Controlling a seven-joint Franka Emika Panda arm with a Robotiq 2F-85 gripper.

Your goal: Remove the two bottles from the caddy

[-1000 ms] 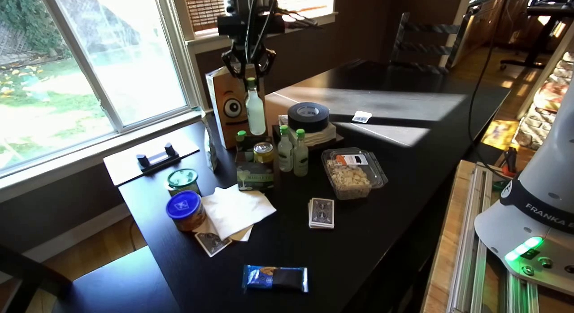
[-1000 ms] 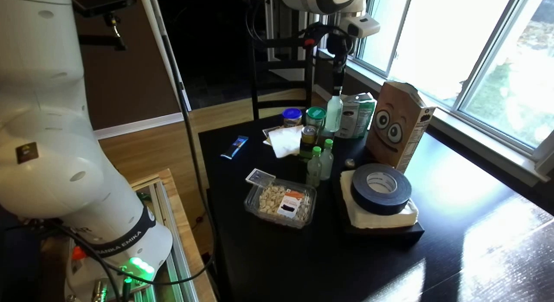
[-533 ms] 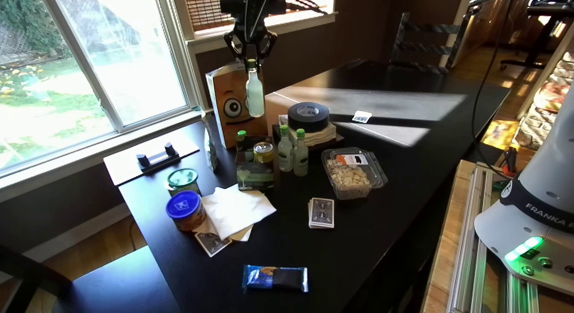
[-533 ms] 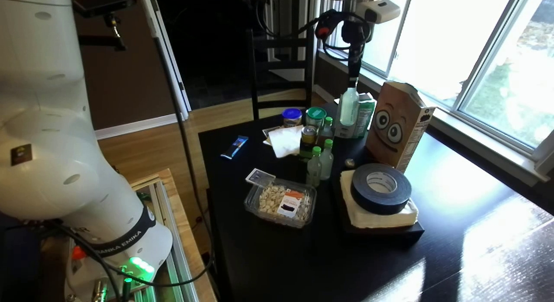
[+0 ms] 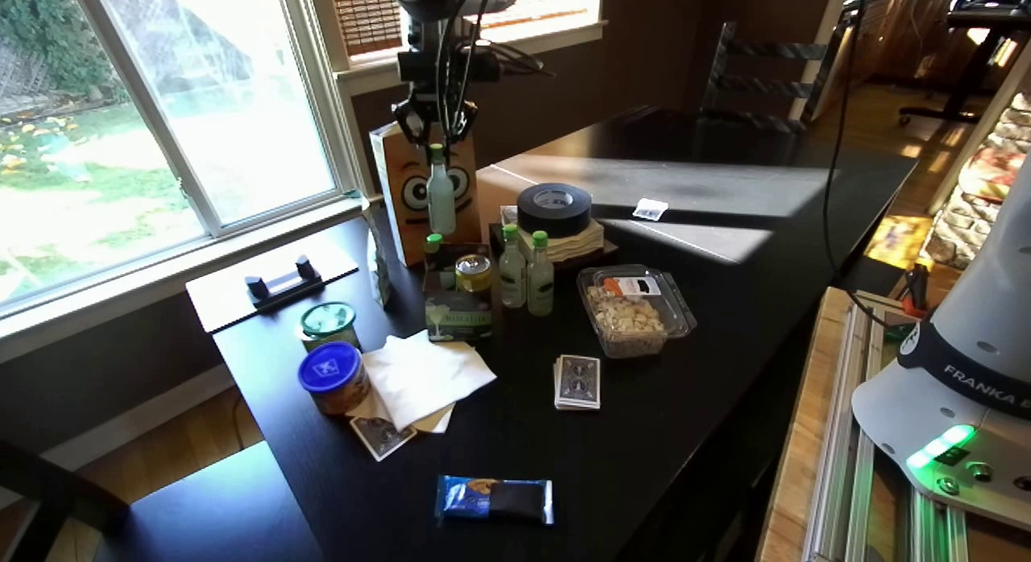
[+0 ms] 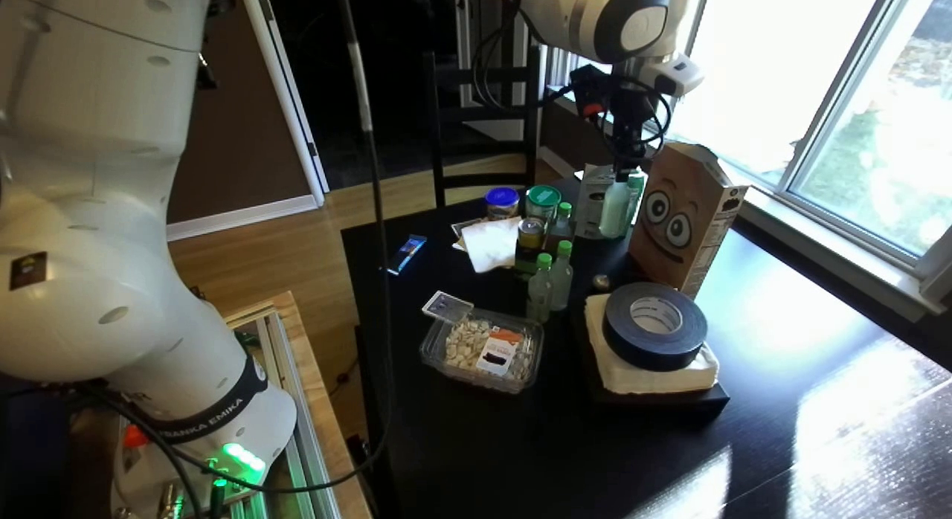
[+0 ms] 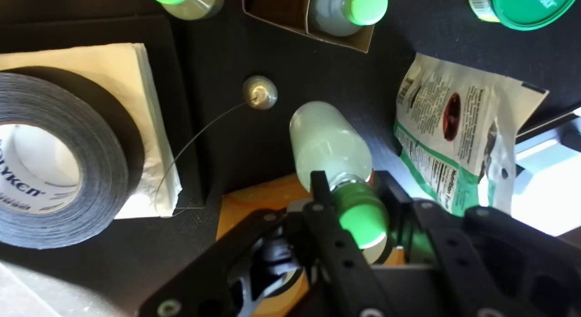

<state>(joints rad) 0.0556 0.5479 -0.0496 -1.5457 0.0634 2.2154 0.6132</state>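
The caddy, a small dark cardboard carrier (image 5: 459,319), stands on the table and holds a green-capped bottle (image 5: 434,241) and a can (image 5: 473,274); the bottle also shows in the wrist view (image 7: 368,7). My gripper (image 5: 436,146) is shut on the neck and cap of another pale bottle (image 5: 440,201), seen also in the wrist view (image 7: 329,135). This bottle hangs upright above the table behind the caddy, in front of the box with a face. Two more green-capped bottles (image 5: 512,276) (image 5: 540,284) stand beside the caddy.
A tall box with a face (image 6: 677,207) and a snack bag (image 7: 449,126) stand close to the held bottle. A small round ball (image 7: 260,92) lies nearby. A tape roll (image 6: 654,324) rests on napkins. Lidded jars (image 6: 543,199) and a nut container (image 6: 483,352) stand around.
The gripper has carried the bottle from above the caddy toward the face box. The bottle rose at first and is now lower again. The caddy and other bottles have not moved.
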